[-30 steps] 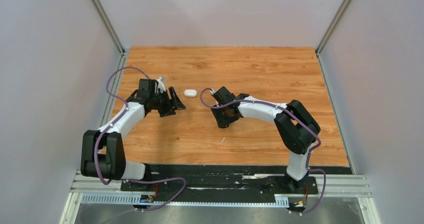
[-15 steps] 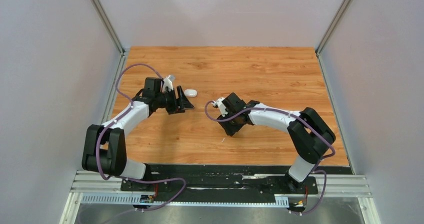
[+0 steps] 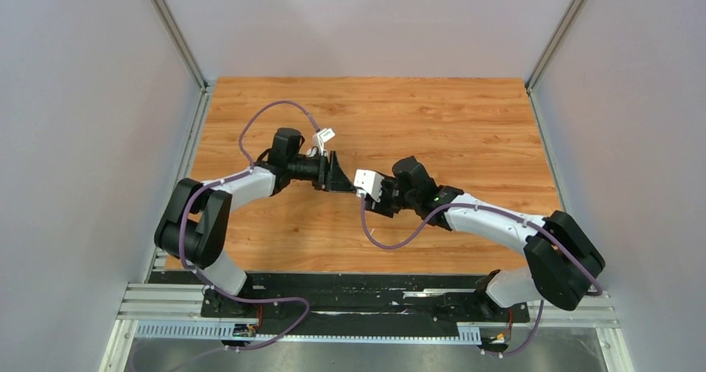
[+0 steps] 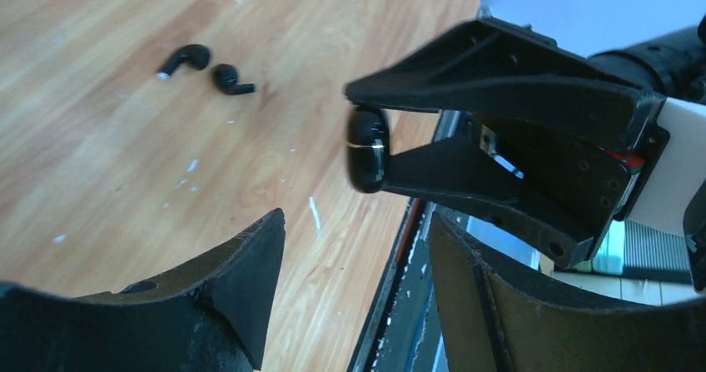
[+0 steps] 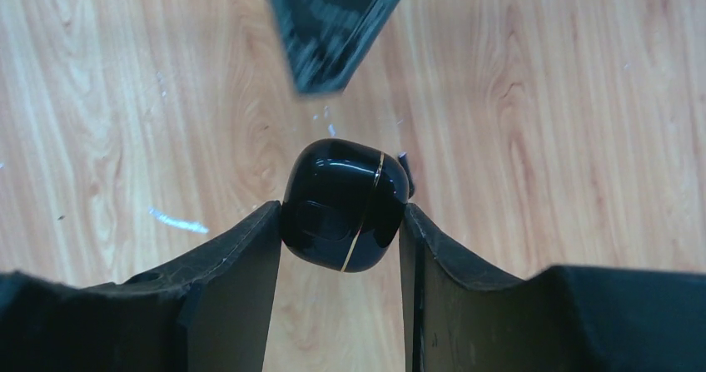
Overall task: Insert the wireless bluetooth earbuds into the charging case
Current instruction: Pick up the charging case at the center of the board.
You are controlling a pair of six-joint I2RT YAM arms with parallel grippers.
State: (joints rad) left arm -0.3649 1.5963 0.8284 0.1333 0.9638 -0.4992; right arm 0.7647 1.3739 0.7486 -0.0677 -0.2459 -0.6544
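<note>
My left arm swung in, and my right gripper rose and turned. My right end effector (image 5: 340, 214) squeezes the black charging case (image 5: 337, 197). My left end effector (image 4: 356, 222) is open, facing it. Two black earbuds (image 4: 185, 58) lie on the surface (image 4: 100, 172) below, ahead of my left.

case (image 5: 343, 204) between the right gripper (image 5: 340, 215) fingers | left gripper (image 4: 356, 222) near the case, facing it | one earbud (image 4: 185, 58) just beside another earbud (image 4: 231, 78), both on the table (image 3: 466, 114)

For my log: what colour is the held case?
Glossy black case, thin gold line; right wrist view.
</note>
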